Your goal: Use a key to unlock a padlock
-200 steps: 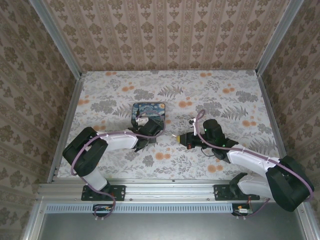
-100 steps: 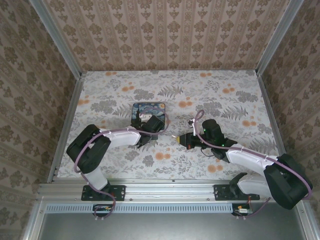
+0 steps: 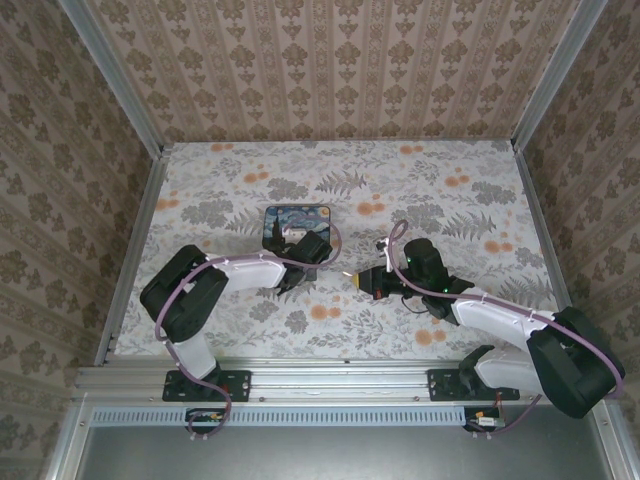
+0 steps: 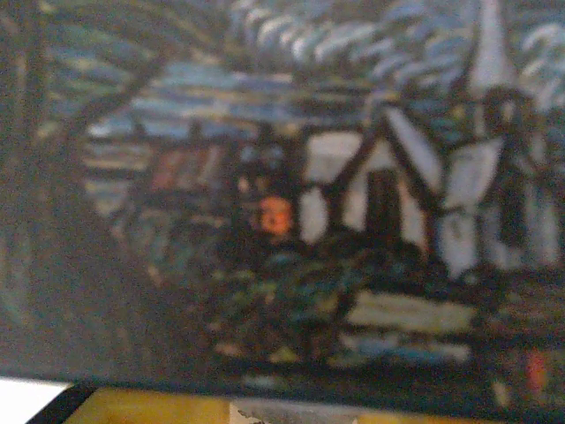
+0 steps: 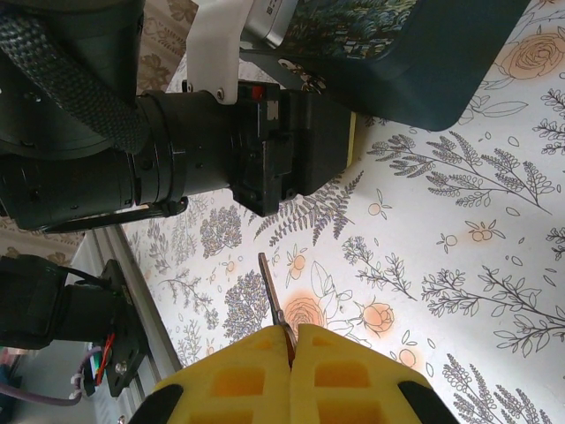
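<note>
white arms [image 3: 240, 272] — black joints, pink cables [image 3: 398, 228]; yellow finger pads [image 5: 238, 380]

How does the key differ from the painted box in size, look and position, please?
The key is a slim sliver; the painted box is broad and far larger. The key is reddish-brown; the box is dark blue with a printed painting. The key is clamped in the right gripper above the table; the box sits on it. They lie apart.

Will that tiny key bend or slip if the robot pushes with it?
Probably stiff: the key sticks out straight. It may twist or slip, since the right tool's yellow pads pinch only its end. It looks thin, so likely light.
</note>
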You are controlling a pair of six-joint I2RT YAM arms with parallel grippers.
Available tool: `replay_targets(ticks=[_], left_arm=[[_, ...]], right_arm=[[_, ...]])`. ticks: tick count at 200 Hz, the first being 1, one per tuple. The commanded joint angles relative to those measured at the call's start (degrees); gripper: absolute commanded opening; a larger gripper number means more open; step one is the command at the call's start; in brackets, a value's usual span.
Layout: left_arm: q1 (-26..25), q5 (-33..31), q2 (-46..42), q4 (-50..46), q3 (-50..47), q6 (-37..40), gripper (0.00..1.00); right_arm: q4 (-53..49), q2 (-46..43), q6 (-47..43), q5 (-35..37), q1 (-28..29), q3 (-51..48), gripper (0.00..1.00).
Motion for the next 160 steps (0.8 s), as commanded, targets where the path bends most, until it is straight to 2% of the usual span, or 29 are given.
replay_targets(ticks=[1,17,52,83,120,160], left_arm=[[-0.2,-0.5,1.0,-2.1,2.1,1.7,0.31],[-0.2,2.5,0.0,-3.1,2.8,2.6,0.25],[3.0,16.1,-4.9,-7.0,5.8,2.3,0.16],[8.0,28.6,-8.6,-12.1,9.4,0.4,0.15],[13.3,46.7,-10.9,-12.7,11.1,-9.4,0.14],[13.8,53.7,-12.3,-13.2,13.3,-20.2,0.13]], right_arm=[[-0.1,-0.1,-0.9,-0.5,-0.2,0.6,0.00],[-2.4,-0.1,-1.3,0.1,-0.3,1.2,0.00],[-5.8,-1.2,-2.4,1.0,-0.8,1.3,0.00],[-5.7,-3.8,-2.4,1.6,-0.9,0.9,0.00],[-4.2,-4.5,0.9,2.3,0.6,2.3,0.00],[3.7,-5.9,1.4,10.8,5.9,0.6,0.00]])
